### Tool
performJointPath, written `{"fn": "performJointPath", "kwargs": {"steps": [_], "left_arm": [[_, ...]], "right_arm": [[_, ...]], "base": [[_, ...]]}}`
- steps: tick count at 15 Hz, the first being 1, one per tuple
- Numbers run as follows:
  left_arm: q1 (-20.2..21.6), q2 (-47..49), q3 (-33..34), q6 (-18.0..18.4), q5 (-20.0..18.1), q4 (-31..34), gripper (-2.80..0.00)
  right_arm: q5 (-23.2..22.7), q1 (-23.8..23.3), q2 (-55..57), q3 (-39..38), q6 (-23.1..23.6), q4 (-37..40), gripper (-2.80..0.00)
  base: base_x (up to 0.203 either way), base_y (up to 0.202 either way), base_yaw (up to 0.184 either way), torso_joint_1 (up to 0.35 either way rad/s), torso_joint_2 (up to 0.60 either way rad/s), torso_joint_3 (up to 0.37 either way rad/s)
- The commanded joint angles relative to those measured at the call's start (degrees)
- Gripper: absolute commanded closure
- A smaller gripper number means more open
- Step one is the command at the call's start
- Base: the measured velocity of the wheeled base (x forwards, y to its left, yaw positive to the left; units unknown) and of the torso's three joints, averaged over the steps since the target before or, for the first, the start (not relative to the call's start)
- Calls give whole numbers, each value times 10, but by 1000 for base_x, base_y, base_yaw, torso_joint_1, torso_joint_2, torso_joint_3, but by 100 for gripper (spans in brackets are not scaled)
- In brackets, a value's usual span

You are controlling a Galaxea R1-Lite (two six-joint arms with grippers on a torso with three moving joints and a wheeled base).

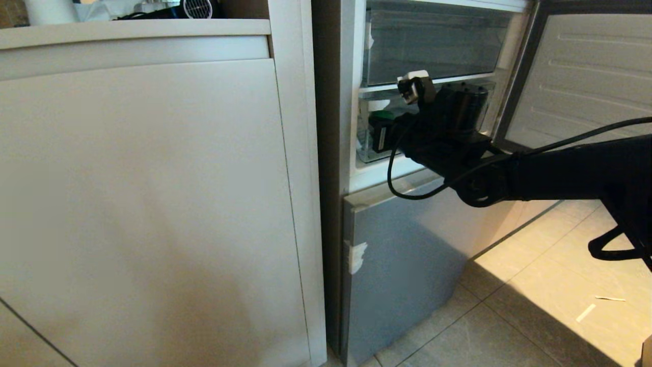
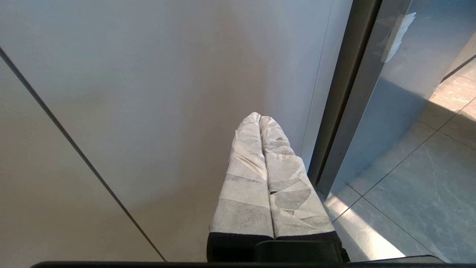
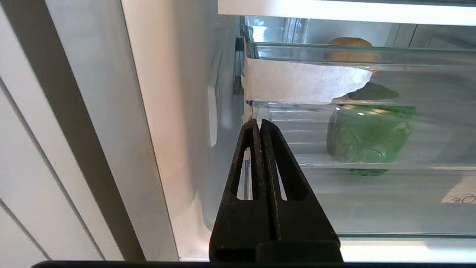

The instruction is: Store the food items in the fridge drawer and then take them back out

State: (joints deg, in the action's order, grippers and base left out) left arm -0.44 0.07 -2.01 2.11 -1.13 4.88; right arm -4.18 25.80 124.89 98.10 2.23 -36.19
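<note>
Evidently the storing half looks done: one potato (image 3: 351, 41) and one bell pepper (image 3: 368, 139) sit inside the clear fridge drawer (image 3: 334, 108), which appears pushed in; taking them back out remains. Two hands: the right hand (image 3: 259, 123), clenched on nothing, sits at the drawer's front; the left hand (image 2: 260, 118), clenched and empty, hangs parked beside the cabinet (image 1: 142, 204).

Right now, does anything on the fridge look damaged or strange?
Yes. A torn white patch of tape or paper sticks to the clear fridge drawer, its edge ragged. Another white scrap clings to the lower silver door. Nothing is spilled.
</note>
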Motion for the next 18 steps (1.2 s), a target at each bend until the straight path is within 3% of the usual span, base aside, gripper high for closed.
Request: {"fn": "performJointPath", "kwargs": {"steps": [1, 11, 12, 18], "left_arm": [[0, 0, 0, 0, 0, 0, 0], [0, 0, 0, 0, 0, 0, 0], [0, 0, 0, 0, 0, 0, 0], [0, 0, 0, 0, 0, 0, 0]], "right_arm": [[0, 3, 6, 4, 1, -2, 0], [1, 3, -56, -77, 1, 6, 0], [1, 3, -56, -79, 2, 5, -280], [-3, -2, -41, -68, 1, 2, -280]], "base": [[0, 0, 0, 0, 0, 0], [0, 0, 0, 0, 0, 0], [0, 0, 0, 0, 0, 0], [0, 0, 0, 0, 0, 0]]}}
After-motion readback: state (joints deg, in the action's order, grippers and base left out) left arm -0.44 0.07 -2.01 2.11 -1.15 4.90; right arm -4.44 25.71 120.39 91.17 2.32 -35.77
